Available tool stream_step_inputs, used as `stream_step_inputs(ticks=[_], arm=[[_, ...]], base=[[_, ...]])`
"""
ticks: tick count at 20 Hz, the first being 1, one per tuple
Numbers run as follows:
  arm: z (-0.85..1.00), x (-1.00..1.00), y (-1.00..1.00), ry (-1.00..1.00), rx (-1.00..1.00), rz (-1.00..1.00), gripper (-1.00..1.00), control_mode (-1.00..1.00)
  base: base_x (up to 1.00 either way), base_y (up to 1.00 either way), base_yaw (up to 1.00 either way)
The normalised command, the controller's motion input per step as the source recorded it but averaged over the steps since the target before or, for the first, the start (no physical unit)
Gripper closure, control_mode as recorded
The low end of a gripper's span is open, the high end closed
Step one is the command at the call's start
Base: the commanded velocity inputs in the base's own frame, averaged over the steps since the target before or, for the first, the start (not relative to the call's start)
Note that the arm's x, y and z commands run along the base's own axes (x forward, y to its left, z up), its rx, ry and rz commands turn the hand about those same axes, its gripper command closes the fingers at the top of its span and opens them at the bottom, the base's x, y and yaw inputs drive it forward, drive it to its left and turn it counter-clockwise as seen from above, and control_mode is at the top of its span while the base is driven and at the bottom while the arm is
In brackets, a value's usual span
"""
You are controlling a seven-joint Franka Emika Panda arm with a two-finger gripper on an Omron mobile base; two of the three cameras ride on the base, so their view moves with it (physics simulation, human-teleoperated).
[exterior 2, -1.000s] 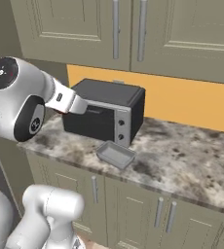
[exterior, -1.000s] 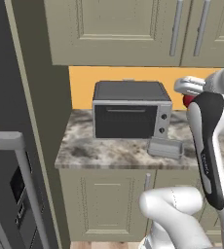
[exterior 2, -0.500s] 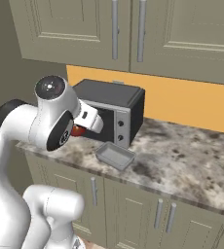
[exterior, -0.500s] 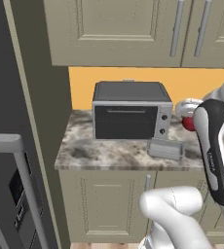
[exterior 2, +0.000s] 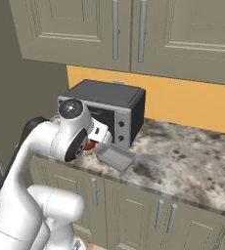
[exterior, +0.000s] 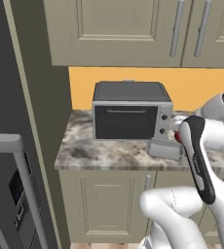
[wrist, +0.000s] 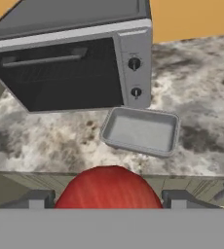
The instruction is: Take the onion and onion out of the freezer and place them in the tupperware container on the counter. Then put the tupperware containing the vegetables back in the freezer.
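Swung in from the side, jaws pinching 1 red onion hover near the tupperware container.

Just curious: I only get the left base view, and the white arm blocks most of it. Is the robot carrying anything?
Observer: Yes. The hand view shows a round red onion gripped between the two dark fingers.
Operator: Is anything inside the small grey rectangular container?
Observer: No. From above, the small grey rectangular container is empty.
Operator: Is the onion over it?
Observer: Not yet. In the right base view it hangs beside the container, on the side away from the bare counter.
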Motion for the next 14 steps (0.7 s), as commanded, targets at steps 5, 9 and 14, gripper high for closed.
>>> stream_step_inputs(ticks=[5, 9, 14], arm=[[-0.48, 0.69, -0.05, 0.09, 0.0, 0.0, 1.0, -1.0], [-0.39, 0.7, -0.09, 0.06, -0.01, 0.0, 1.0, -1.0], [-0.47, 0.59, -0.13, 0.07, -0.03, 0.0, 1.0, -1.0]], base=[[0.0, 0.0, 0.0], [0.0, 0.0, 0.0], [0.0, 0.0, 0.0]])
